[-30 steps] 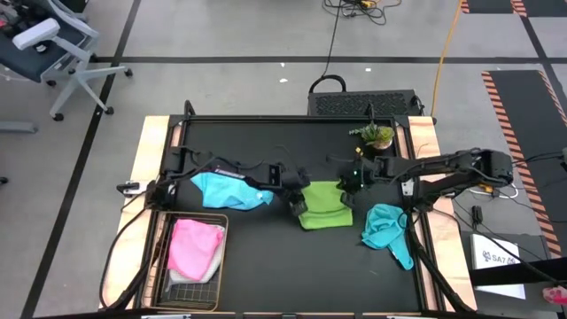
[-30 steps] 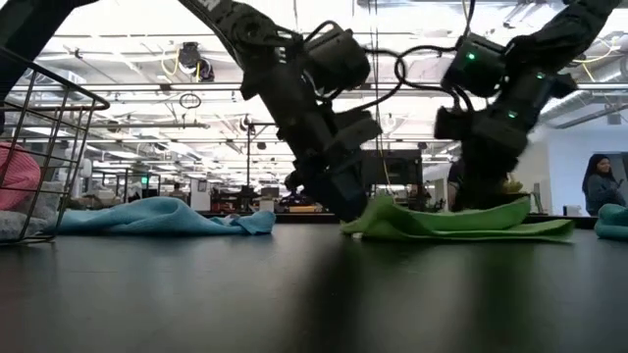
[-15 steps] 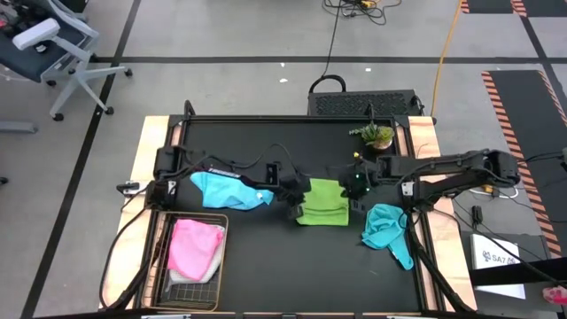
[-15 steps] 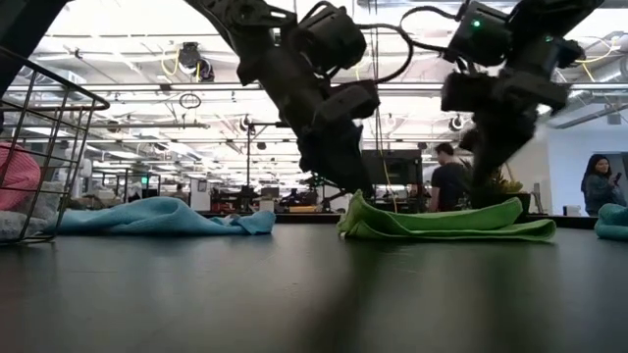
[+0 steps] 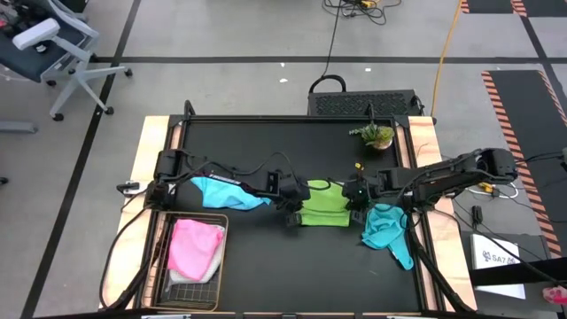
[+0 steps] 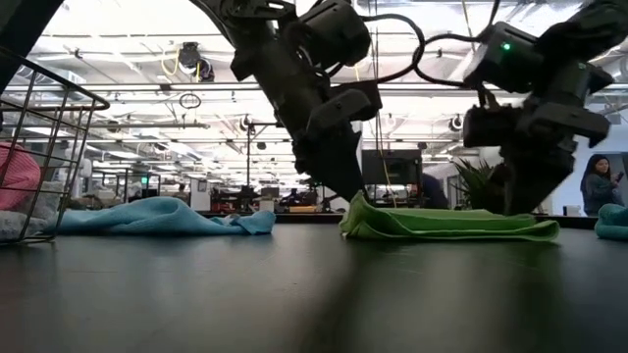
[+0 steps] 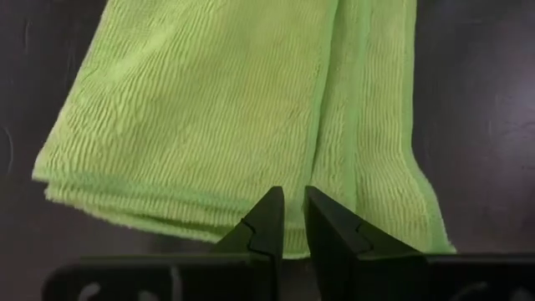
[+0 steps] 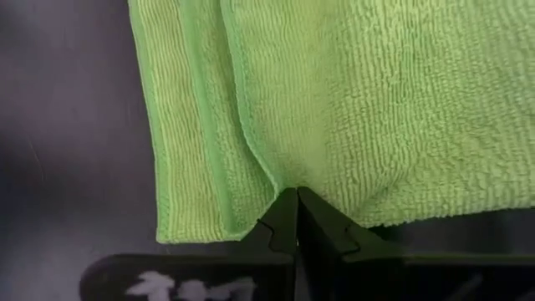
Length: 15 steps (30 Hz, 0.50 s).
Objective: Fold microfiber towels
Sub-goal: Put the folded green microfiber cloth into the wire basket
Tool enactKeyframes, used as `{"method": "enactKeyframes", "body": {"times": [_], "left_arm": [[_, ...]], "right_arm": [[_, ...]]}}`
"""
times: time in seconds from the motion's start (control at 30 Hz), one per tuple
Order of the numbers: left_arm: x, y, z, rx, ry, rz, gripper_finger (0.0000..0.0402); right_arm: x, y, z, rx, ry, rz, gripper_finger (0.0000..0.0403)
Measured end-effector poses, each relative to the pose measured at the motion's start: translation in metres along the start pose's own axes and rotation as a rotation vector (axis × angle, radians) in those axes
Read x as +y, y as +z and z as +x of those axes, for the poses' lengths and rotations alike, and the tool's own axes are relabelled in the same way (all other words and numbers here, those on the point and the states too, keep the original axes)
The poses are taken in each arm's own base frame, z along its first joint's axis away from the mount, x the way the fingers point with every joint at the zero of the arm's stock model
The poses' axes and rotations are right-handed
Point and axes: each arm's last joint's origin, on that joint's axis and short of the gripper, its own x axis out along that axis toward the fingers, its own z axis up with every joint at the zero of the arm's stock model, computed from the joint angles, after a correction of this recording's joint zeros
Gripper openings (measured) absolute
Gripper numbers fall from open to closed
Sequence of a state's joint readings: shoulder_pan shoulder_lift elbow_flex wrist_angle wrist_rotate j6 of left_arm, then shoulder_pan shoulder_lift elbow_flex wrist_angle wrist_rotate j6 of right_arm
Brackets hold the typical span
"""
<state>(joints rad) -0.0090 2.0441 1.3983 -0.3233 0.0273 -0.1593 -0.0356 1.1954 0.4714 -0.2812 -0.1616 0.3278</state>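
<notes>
Dark left gripper (image 7: 288, 219) pinches the lime towel's (image 5: 323, 203) left edge, its fingers nearly together on the cloth. Right gripper (image 8: 296, 219) is clamped tight on the towel's right edge. Lime towel lies folded mid-table, between the blue towel (image 5: 226, 190) and teal towel (image 5: 385, 229). Pink towel (image 5: 195, 245) sits in the basket (image 5: 163, 261).

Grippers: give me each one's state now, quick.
Left gripper: nearly shut, pinching the near edge of the lime green towel.
Right gripper: shut on the same towel's edge, opposite side.
</notes>
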Motion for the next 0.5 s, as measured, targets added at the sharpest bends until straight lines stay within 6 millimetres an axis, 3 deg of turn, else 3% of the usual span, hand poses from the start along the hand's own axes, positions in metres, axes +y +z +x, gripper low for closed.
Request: {"method": "enactKeyframes", "body": {"times": [0.23,0.5], "left_arm": [[0.000,0.001,0.000,-0.016,0.000,-0.024,0.0049],[-0.001,0.015,-0.001,-0.154,-0.015,-0.030,0.0049]], "right_arm": [[0.002,-0.005,0.002,-0.003,0.011,0.025,0.0000],[0.013,0.024,-0.015,-0.200,0.065,-0.042,0.0000]]}}
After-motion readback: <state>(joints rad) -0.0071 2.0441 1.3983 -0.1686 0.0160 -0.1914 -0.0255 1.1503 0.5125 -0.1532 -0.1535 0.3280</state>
